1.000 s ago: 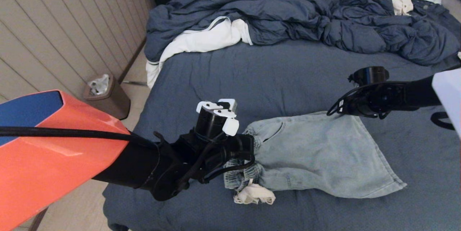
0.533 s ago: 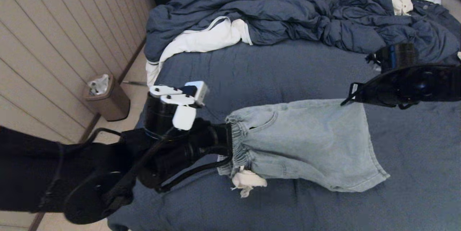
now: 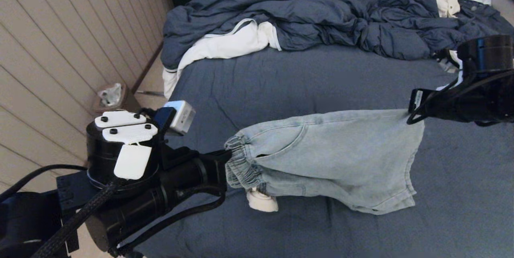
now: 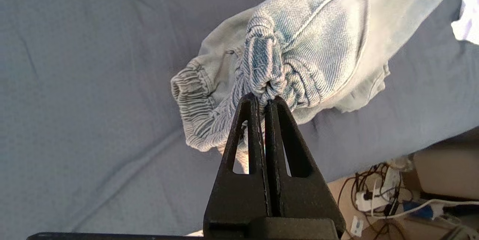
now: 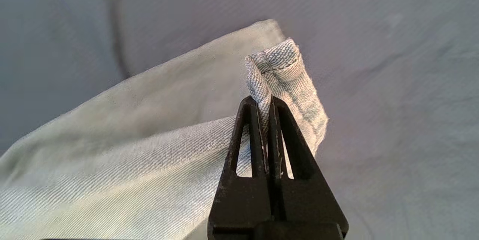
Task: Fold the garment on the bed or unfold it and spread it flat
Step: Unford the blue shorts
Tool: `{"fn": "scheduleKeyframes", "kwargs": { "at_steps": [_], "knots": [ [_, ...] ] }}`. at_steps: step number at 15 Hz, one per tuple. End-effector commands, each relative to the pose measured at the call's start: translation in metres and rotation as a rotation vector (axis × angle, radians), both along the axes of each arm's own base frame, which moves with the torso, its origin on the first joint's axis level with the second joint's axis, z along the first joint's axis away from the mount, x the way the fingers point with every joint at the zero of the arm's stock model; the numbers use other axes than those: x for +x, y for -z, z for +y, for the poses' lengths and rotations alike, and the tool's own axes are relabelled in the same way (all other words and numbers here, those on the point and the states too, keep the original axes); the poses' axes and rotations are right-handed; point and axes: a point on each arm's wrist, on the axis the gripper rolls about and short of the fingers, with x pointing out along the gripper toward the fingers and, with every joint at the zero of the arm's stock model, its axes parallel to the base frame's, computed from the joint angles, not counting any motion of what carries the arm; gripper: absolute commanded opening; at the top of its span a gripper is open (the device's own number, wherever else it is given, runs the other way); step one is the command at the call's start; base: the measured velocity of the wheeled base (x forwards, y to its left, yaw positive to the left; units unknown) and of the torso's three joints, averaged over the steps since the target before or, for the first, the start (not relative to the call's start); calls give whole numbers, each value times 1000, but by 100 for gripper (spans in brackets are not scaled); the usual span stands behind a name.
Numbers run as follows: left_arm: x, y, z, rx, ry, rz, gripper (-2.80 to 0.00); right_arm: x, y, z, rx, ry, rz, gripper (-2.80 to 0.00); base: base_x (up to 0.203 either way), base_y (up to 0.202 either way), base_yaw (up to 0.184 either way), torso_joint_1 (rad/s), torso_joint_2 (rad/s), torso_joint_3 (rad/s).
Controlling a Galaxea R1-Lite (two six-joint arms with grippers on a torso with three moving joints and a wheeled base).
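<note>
Head view: the garment (image 3: 333, 157), pale blue denim shorts, hangs stretched between both arms above the bed (image 3: 305, 77), its lower folds sagging toward the dark blue sheet. The left pincer (image 3: 225, 157) is clenched on the gathered elastic waistband at the garment's left end. The right pincer (image 3: 410, 114) is clenched on the upper corner of a leg hem at the garment's right end. A white drawstring (image 3: 262, 201) dangles in a bunch under the waistband.

Left wrist view: the left pincer (image 4: 265, 100) has its jaws pressed together on a bunched fold of the waistband (image 4: 262, 64).

Right wrist view: the right pincer (image 5: 265, 100) has its jaws closed on the stitched hem edge (image 5: 278, 68), with sheet behind.

Across the far side of the bed lies a crumpled dark blue duvet (image 3: 321, 13). A white garment (image 3: 225, 45) lies against the duvet's left end and drapes over the bed's edge.
</note>
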Motion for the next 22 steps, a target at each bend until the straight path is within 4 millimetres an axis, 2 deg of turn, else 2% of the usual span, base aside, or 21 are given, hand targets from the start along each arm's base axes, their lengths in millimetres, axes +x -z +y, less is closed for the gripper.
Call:
{"fn": "scheduleKeyframes", "kwargs": {
  "at_steps": [1, 5, 8, 10, 13, 16, 20, 22],
  "knots": [
    [-5, 14, 8, 11, -10, 20, -280, -20, 2, 4, 14, -31, 12, -280, 0, 0, 0, 0, 0, 0],
    [-12, 32, 15, 28, -7, 42, -280, -41, 16, 15, 25, -87, 59, -280, 0, 0, 0, 0, 0, 0],
    [-23, 60, 26, 75, 1, 92, -280, -65, 51, 22, 27, -116, 137, -280, 0, 0, 0, 0, 0, 0],
    [-26, 71, 27, 77, 9, 102, -280, -79, 66, 25, 21, -133, 136, -280, 0, 0, 0, 0, 0, 0],
    [-37, 93, 18, 94, 84, 177, -280, -101, 94, 33, 12, -171, 216, -280, 0, 0, 0, 0, 0, 0],
    [-42, 116, 3, 115, 152, 218, -280, -117, 103, 33, 9, -179, 242, -280, 0, 0, 0, 0, 0, 0],
    [-46, 126, 1, 87, 174, 196, -280, -142, 120, 30, -10, -192, 294, -280, 0, 0, 0, 0, 0, 0],
    [-55, 129, 4, 90, 206, 198, -280, -156, 139, 30, -8, -195, 377, -280, 0, 0, 0, 0, 0, 0]
  ]
}}
